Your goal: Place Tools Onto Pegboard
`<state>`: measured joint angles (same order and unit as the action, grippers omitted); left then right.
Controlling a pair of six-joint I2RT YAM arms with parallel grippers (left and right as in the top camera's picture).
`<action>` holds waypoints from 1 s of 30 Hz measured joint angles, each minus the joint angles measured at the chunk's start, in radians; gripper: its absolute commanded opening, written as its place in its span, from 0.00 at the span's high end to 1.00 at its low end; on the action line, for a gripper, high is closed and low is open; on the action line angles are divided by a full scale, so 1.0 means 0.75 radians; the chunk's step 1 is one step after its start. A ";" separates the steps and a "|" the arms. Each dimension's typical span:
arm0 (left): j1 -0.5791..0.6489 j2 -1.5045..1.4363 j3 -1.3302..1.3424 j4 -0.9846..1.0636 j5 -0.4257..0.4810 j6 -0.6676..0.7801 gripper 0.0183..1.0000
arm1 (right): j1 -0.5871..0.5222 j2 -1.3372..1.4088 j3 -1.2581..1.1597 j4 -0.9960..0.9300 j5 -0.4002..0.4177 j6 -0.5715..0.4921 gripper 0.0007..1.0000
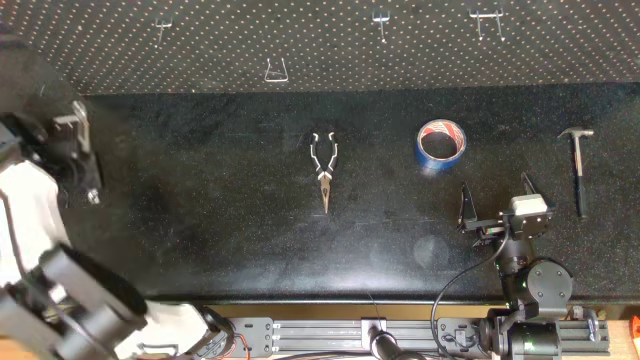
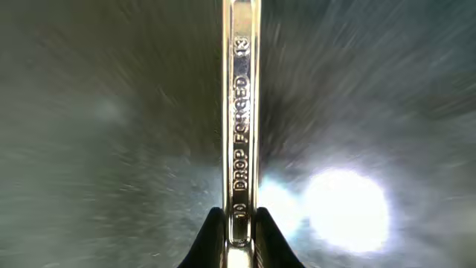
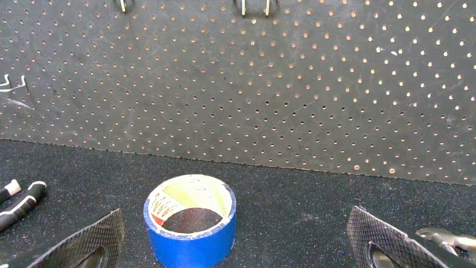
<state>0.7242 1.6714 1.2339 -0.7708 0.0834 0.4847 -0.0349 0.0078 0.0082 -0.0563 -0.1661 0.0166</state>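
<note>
Left gripper (image 2: 239,237) clamped on a wrench (image 2: 240,112); right gripper (image 3: 242,251) spread wide.
The wrench's shaft runs straight out from the left fingers. A blue tape roll (image 3: 191,219) sits just ahead of the right gripper, with the pegboard (image 3: 297,89) beyond, the hammer (image 1: 578,165) to its right and the pliers (image 1: 323,170) to its left.

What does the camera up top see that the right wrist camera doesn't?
The top view adds the whole pliers, the hammer with its long handle, and the left arm at the table's left side. The right wrist view adds a close look at the pale inside ring of the blue tape roll. Both share the tape roll, the pegboard with its hooks, and the open right pincer.
</note>
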 measured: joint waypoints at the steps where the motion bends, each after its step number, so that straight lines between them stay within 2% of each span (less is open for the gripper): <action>1: -0.040 -0.127 -0.009 0.013 -0.010 -0.027 0.99 | -0.001 -0.001 0.000 -0.001 0.000 0.000 0.02; 4: -0.195 -0.431 -0.126 0.131 -0.017 -0.086 0.99 | 0.000 -0.001 0.001 0.000 0.000 0.000 0.02; 5: -0.275 -0.551 -0.190 0.194 -0.020 -0.142 0.99 | 0.000 -0.001 0.001 -0.001 0.000 0.000 0.02; 6: -0.346 -0.638 -0.282 0.311 -0.076 -0.249 0.99 | -0.001 -0.001 0.001 0.000 0.000 0.000 0.02; 8: -0.486 -0.746 -0.387 0.342 -0.131 -0.356 0.99 | -0.001 0.001 0.001 0.000 0.001 0.000 0.02; 9: -0.638 -0.831 -0.445 0.339 -0.134 -0.409 0.99 | -0.001 0.001 0.001 0.000 0.000 0.000 0.02; 12: -0.778 -0.881 -0.462 0.356 -0.174 -0.520 0.99 | -0.001 0.001 0.001 0.000 0.000 0.000 0.02; 17: -0.799 -0.850 -0.464 0.402 -0.217 -0.614 0.99 | -0.001 0.001 0.001 0.000 0.000 0.000 0.02; 30: -0.799 -0.720 -0.465 0.431 -0.210 -0.619 0.99 | -0.001 0.001 0.001 0.000 0.000 0.000 0.02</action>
<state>0.1249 1.1316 0.8848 -0.4477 -0.0738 0.0204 -0.0353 0.0082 0.0086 -0.0563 -0.1661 0.0166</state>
